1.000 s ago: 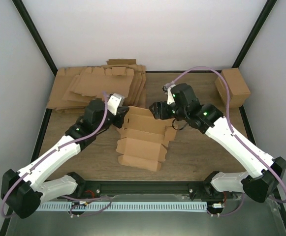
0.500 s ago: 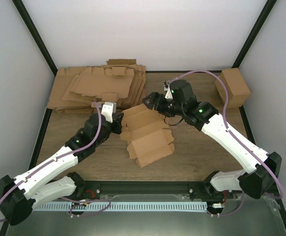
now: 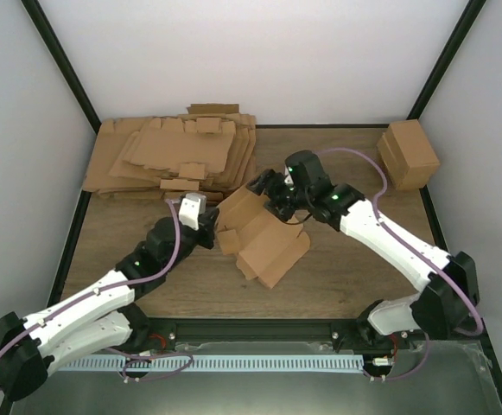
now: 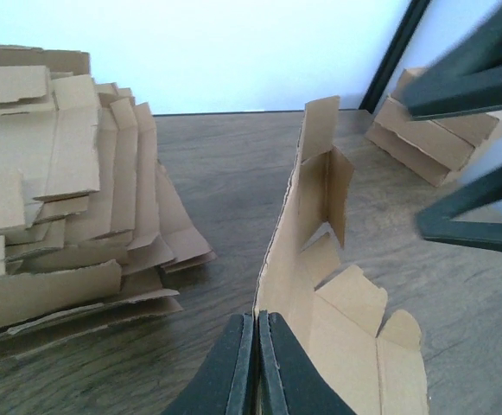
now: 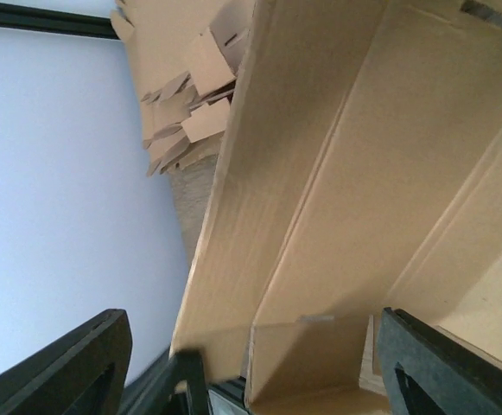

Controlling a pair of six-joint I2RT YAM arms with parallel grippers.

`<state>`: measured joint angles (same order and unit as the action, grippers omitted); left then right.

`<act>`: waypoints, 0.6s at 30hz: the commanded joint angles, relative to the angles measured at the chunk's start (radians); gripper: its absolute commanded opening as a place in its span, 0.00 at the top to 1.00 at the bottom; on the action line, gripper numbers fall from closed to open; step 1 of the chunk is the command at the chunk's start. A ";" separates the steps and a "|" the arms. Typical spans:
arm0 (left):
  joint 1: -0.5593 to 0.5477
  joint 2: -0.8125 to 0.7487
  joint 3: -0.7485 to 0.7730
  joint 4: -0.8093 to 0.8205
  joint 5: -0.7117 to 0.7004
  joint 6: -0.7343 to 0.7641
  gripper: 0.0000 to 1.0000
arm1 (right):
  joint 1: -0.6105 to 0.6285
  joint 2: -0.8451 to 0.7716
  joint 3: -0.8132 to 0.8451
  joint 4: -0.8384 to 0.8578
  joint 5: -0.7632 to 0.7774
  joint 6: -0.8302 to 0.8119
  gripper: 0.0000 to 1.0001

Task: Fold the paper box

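Top external view, from the near edge: the white-and-black left arm (image 3: 95, 298) extends from the lower left toward the centre of the frame. The left jaws are pressed together on the left edge of the paper box (image 3: 263, 238), a plain brown die-cut cardboard sheet, partly folded, with flaps standing up. It sits mid-frame on the dark wooden tabletop (image 3: 337, 285). Just beyond, the right arm (image 3: 389, 246) comes in from the lower right. The right jaws are spread wide at the box's upper edge with cardboard between them; I cannot tell whether they touch it. Farther back, a thick pile of flat brown cardboard sheets (image 3: 164, 156) lies at the upper left, and a blocky brown carton (image 3: 409, 154) stands at the upper right.
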<state>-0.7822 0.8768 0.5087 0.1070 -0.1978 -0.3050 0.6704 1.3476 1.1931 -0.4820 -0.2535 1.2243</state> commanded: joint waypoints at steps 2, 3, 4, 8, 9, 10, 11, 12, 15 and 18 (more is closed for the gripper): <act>-0.037 -0.020 -0.036 0.091 0.037 0.109 0.96 | -0.004 0.111 0.047 0.095 -0.064 0.065 0.25; -0.040 -0.023 -0.045 0.097 0.051 0.127 0.96 | -0.005 0.128 0.053 0.105 -0.081 0.056 0.26; -0.043 -0.027 -0.050 0.101 0.063 0.143 0.96 | -0.005 0.147 0.059 0.104 -0.088 0.057 0.27; -0.047 -0.032 -0.058 0.104 0.103 0.187 0.96 | -0.006 0.189 0.061 0.115 -0.090 0.053 0.29; -0.048 -0.031 -0.058 0.099 0.102 0.196 0.96 | -0.006 0.191 0.051 0.123 -0.085 0.047 0.31; -0.049 -0.030 -0.058 0.095 0.103 0.203 0.96 | -0.006 0.191 0.042 0.130 -0.080 0.042 0.33; -0.049 -0.029 -0.057 0.092 0.108 0.211 0.96 | -0.007 0.189 0.029 0.141 -0.076 0.039 0.34; -0.049 -0.028 -0.057 0.090 0.116 0.220 0.96 | -0.009 0.186 0.013 0.158 -0.081 0.037 0.34; -0.051 -0.029 -0.059 0.083 0.130 0.237 0.96 | -0.014 0.181 -0.018 0.204 -0.104 0.035 0.37; -0.052 -0.035 -0.060 0.072 0.127 0.248 0.96 | -0.015 0.183 -0.023 0.192 -0.110 0.029 0.50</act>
<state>-0.8276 0.8570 0.4545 0.1558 -0.0921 -0.0975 0.6659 1.5452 1.1755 -0.3149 -0.3462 1.2636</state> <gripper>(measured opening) 0.040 0.586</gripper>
